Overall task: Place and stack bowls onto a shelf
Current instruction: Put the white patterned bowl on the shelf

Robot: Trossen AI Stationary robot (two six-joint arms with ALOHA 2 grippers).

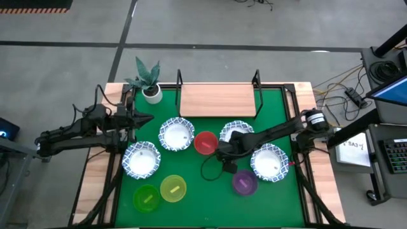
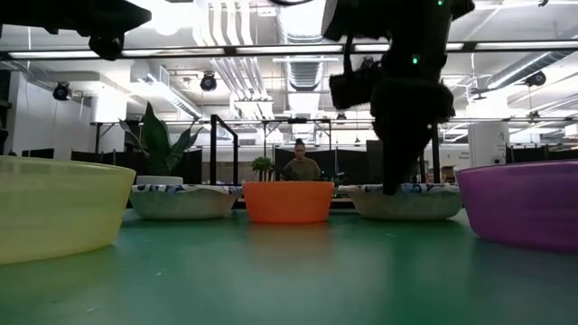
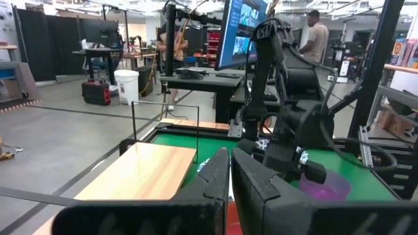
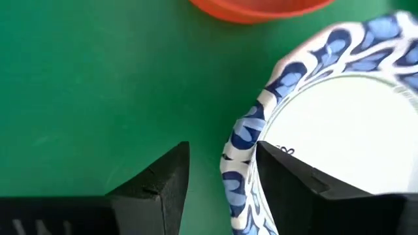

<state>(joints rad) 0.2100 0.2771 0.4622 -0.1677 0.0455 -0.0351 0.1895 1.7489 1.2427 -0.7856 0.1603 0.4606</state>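
Right gripper (image 4: 219,179): low over the middle of the desk (image 1: 191,203), jaws open and straddling the rim of a blue-rimmed bowl (image 4: 339,124), one finger outside the wall and one inside, so a pinch on the rim would serve as the grip; not yet closed on it.
Targeted bowl: the blue-rimmed bowl beside the red bowl (image 1: 205,142), just in front of the shelf, probably chosen as the nearest to it.
Left gripper (image 1: 145,118): waiting above the desk's left side, jaws narrow, nearly together, holding nothing, clear of the right arm's path.
Shelf (image 1: 217,99): bare wooden board at the far edge of the desk, no bowl on it yet.
Other bowls: three more blue-rimmed ones, plus yellow (image 1: 173,188), lime green (image 1: 147,198) and purple (image 1: 244,182), spread singly; stacking seems not yet begun.
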